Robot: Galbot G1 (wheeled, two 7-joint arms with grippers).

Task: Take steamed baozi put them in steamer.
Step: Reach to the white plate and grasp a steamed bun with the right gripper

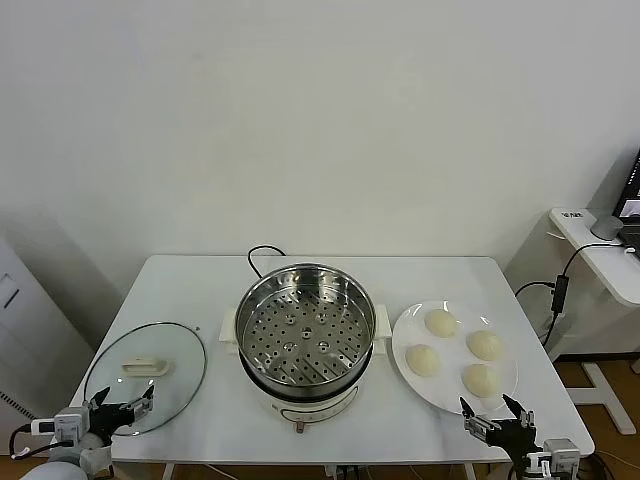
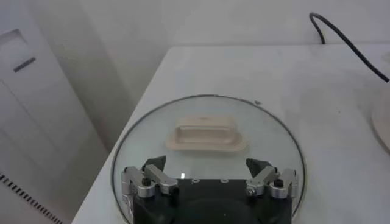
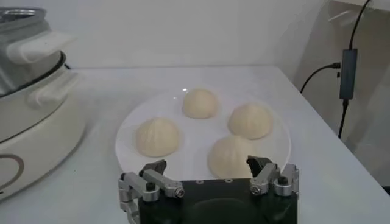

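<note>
While all four steamed baozi (image 1: 441, 323) lie on the plate (image 1: 405, 335) at the steamer's (image 1: 305, 325) three o'clock, the nearest is still just beyond the right tool (image 1: 495, 412), its fingers spread apart and empty, as are those of the parked left tool (image 1: 122, 404).

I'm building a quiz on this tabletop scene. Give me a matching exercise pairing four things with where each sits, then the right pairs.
Things:
1. steamer
2. glass lid
3. steamed baozi
4. right claw

Places:
A. on the white plate, at the robot's right
B. middle of the table, tray empty
C. flat on the table, at the robot's left
D. open, at the near edge of the plate

Pairs: 1-B, 2-C, 3-A, 4-D
</note>
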